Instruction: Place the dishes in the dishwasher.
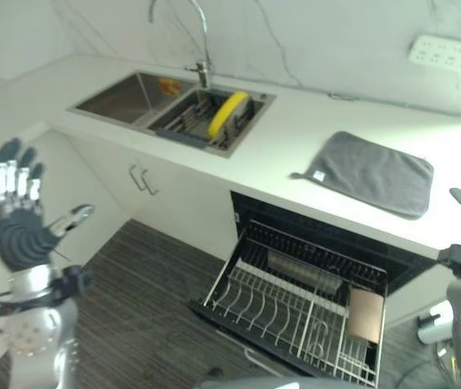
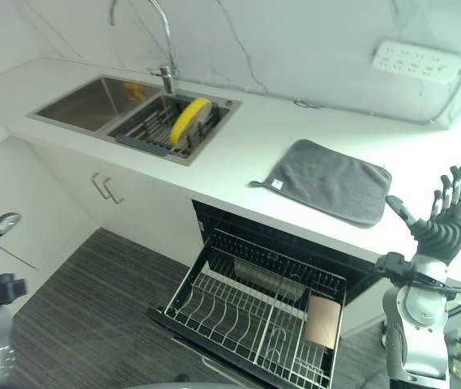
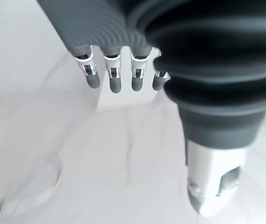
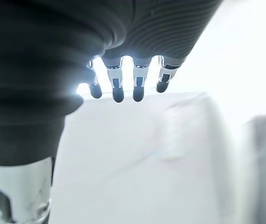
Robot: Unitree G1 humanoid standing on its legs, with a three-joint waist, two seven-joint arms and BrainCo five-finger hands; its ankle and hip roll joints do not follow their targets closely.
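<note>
L hand: dark ribbed cover over back & wrist, silver fingers w/ dark rounded tips, silver thumb w/ dark tip set apart. Below wrist a black collar, then silver-grey forearm w/ small dots on its rounded shell. R hand: same build, dark ribbed cover, slim silver-and-dark fingers, dark thumb; black band at wrist, silver-grey forearm under it. Wrist views: ribbing runs in fine ridges, silver finger segments show small slots, thumb housing is smooth silver w/ a cut-out.
</note>
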